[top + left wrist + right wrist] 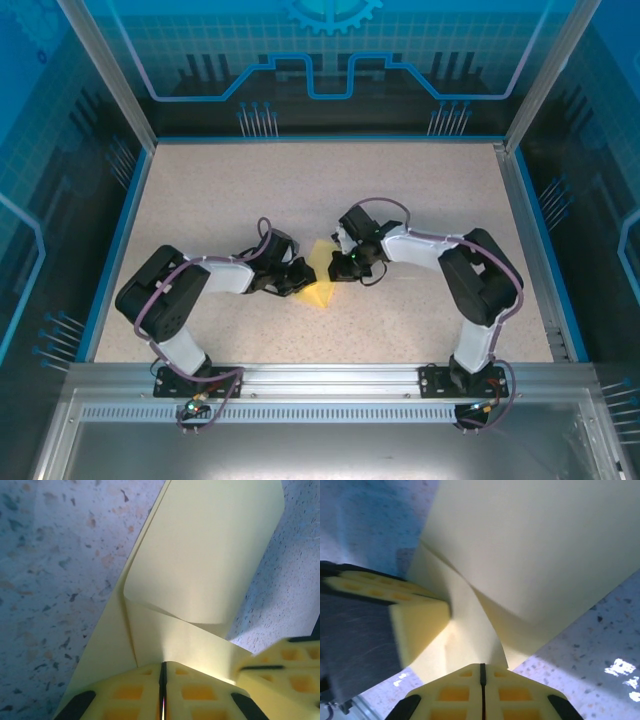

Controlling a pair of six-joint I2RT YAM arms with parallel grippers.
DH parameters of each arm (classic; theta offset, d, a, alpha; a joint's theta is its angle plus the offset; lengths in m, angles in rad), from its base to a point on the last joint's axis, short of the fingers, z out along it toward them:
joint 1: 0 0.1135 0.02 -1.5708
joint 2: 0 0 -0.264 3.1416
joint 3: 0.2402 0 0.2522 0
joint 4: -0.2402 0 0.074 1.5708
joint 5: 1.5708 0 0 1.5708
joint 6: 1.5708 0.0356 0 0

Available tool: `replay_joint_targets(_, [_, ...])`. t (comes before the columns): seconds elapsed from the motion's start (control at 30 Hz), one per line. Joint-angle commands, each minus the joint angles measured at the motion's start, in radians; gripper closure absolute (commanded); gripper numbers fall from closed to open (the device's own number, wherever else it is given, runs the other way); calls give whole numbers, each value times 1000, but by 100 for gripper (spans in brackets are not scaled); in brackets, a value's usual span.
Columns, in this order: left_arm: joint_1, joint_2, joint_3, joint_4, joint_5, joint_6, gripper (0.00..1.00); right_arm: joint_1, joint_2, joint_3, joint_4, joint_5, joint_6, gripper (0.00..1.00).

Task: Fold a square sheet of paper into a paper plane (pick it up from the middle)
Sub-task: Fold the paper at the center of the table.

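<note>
My left jaws are pinched tight on one edge of the thin pale-yellow matte paper sheet (pixel 200 555), and my right jaws are clamped on it from the opposite side. The sheet is bent into overlapping flaps with soft creases, at the middle of the speckled beige worktop (pixel 400 200).

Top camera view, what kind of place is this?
Likely an enclosed robot test cell or demo booth: speckled tabletop, aluminium posts at the corners, and blue circuit-pattern panels walling it in.
</note>
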Motion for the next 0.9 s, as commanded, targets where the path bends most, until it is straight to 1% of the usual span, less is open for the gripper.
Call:
replay_joint_targets(0.0, [-6,11,-19,-146,-65,26,87,15,-57,6,-14,3,15,93])
replay_joint_targets(0.27, [-6,37,-5,-140,-53,15,87,78,-79,-48,20,-32,58,93])
replay_joint_targets(0.47, [-7,30,-8,-147,-55,11,87,119,-38,-94,84,-55,103,94])
replay_joint_targets(0.63, [-6,30,-10,-146,-51,12,87,133,-3,-85,130,-86,120,94])
replay_joint_targets(0.87, [-6,30,-11,-143,-52,13,87,132,35,-110,162,-88,138,94])
